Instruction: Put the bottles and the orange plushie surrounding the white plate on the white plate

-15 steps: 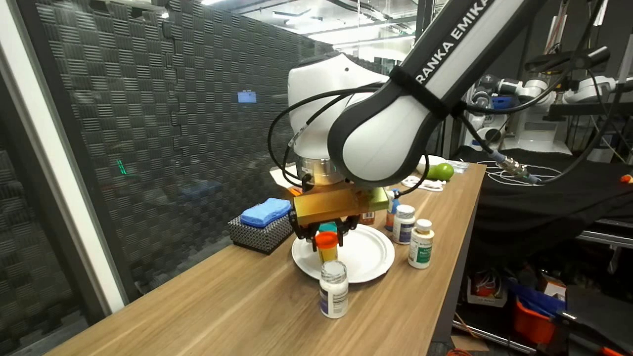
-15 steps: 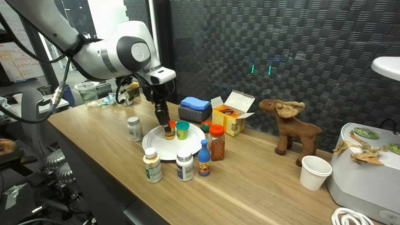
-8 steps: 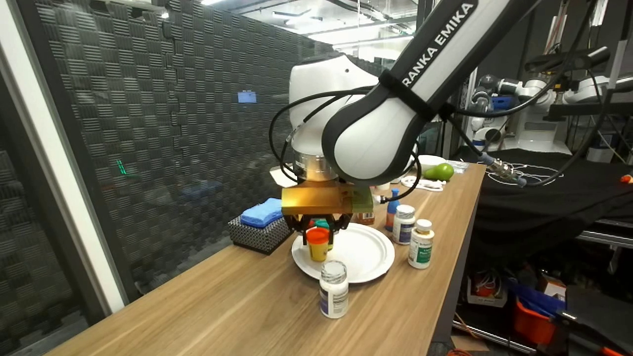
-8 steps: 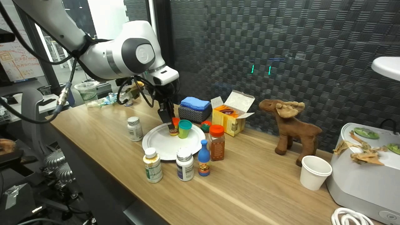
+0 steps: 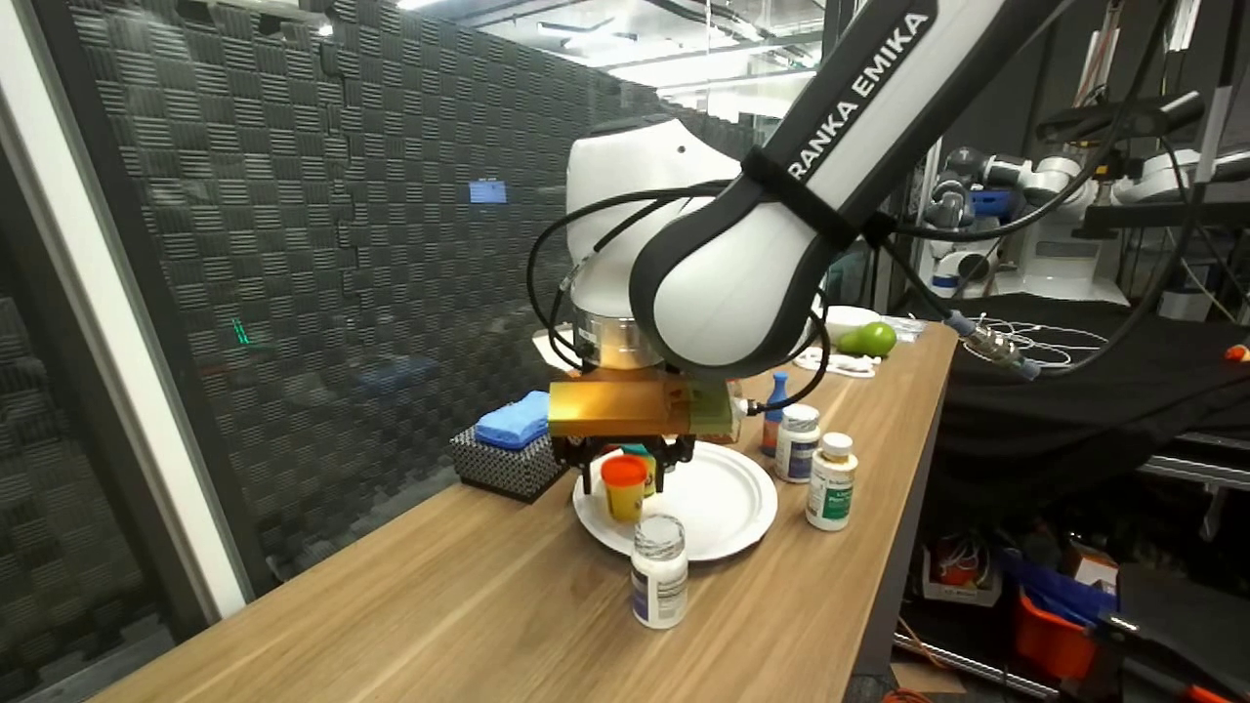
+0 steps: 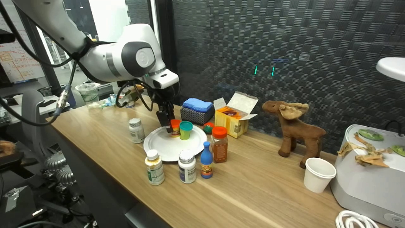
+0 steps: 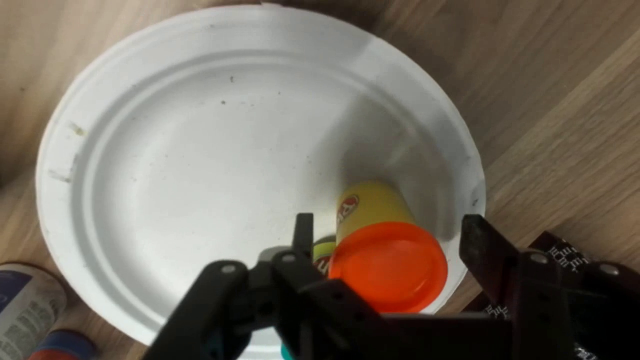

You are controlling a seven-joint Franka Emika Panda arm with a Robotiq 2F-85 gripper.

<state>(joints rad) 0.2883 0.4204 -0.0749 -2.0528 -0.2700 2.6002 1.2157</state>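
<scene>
Plainly, the fingers (image 7: 477, 240) stand spread, one on either side of a smooth, cylindrical yellow Play-Doh tub (image 7: 387, 242) with an orange lid, which sits on the round, ridged white plate (image 7: 200, 150). Around the plate, on the wood-grained desk (image 5: 469, 586), stand three labelled white pill bottles (image 6: 187, 169), a slim-necked blue bottle (image 6: 206, 161) and an orange-capped, reddish-brown jar (image 6: 220, 147).

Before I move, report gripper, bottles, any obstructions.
Gripper open, astride orange-lidded tub on white plate. Three white bottles off plate. Teal-lidded tub close by, may obstruct.
</scene>
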